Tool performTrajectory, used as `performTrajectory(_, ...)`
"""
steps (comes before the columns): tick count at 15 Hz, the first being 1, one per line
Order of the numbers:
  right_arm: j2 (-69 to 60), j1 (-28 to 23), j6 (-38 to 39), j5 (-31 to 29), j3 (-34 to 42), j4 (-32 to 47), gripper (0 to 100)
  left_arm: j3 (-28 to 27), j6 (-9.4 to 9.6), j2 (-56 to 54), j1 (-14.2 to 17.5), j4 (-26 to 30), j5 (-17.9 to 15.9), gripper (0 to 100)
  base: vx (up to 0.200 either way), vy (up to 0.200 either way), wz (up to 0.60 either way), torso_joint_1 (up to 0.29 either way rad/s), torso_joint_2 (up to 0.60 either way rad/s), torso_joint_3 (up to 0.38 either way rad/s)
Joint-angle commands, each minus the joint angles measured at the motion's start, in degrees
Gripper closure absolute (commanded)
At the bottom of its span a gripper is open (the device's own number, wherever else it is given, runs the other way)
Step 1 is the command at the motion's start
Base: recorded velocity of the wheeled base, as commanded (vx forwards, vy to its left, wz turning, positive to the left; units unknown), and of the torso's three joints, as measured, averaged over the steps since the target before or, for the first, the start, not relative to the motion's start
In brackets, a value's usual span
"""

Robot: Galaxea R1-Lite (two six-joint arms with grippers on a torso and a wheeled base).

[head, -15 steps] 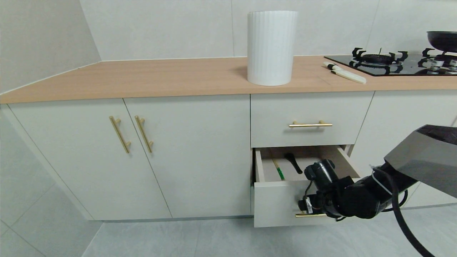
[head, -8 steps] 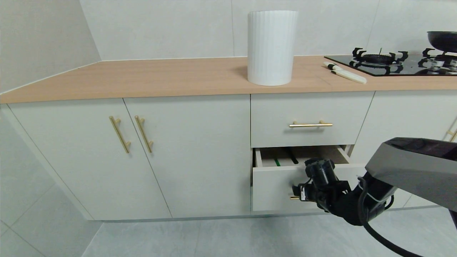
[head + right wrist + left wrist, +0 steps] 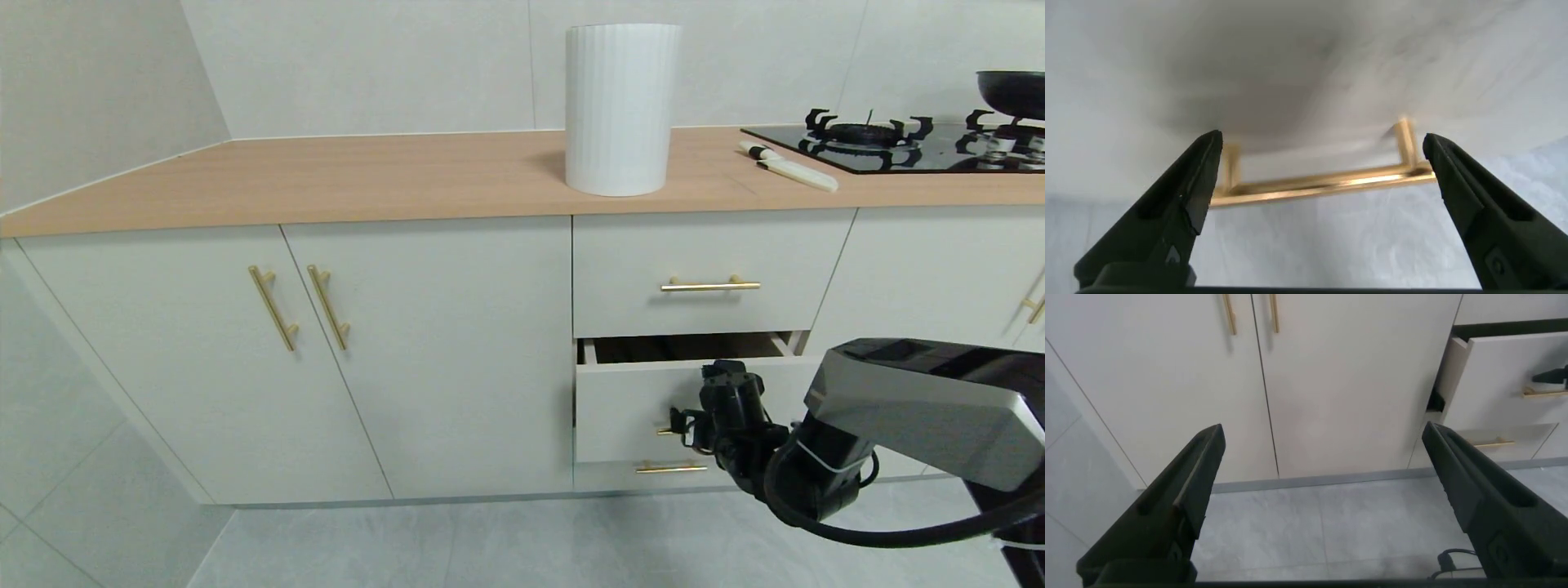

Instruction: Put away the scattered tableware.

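Drawer [image 3: 629,400] slid nearly shut, right pincer [image 3: 1320,155] spread wide.

The canister [image 3: 620,110] is plain white with fine vertical ribbing. The bench [image 3: 326,175] under it is tan with a light wood grain. To the right of the canister lies a cream knife [image 3: 788,171] with a black band near one end. Beyond it is a glossy black hob [image 3: 922,159] carrying a black pan [image 3: 1012,90]. Below the canister the drawer [image 3: 629,400] front is pale grey-white, like the cupboard doors [image 3: 408,359]. The handles [image 3: 709,286] are brushed gold. The left tool [image 3: 1323,431] and right tool [image 3: 1320,143] are matt black. The floor [image 3: 408,547] is grey tile.
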State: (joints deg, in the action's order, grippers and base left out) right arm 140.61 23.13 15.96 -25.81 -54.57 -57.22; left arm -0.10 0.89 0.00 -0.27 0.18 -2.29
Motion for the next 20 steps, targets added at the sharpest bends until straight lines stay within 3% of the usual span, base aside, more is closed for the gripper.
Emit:
performTrajectory(1,2.4,-0.2,0.0,-0.6,-1.3,-1.2,0,0.0,-0.01,0.0,0.0,0.0,0.0,0,0.0,0.0,0.0,0.0,0.0,0.0)
performTrajectory(6,6.4,-1.5,0.0,-4.0,-7.0,-5.8,0,0.0,-0.01,0.0,0.0,0.0,0.0,0,0.0,0.0,0.0,0.0,0.0,0.0)
performTrajectory(15,10.5,-3.3,-2.2,-5.0,-19.2,-5.5,0,0.0,-0.01,0.0,0.0,0.0,0.0,0,0.0,0.0,0.0,0.0,0.0,0.0)
performTrajectory(20,10.1,-4.1,-2.2,-5.0,-19.4,-5.5,0,0.0,-0.01,0.0,0.0,0.0,0.0,0,0.0,0.0,0.0,0.0,0.0,0.0)
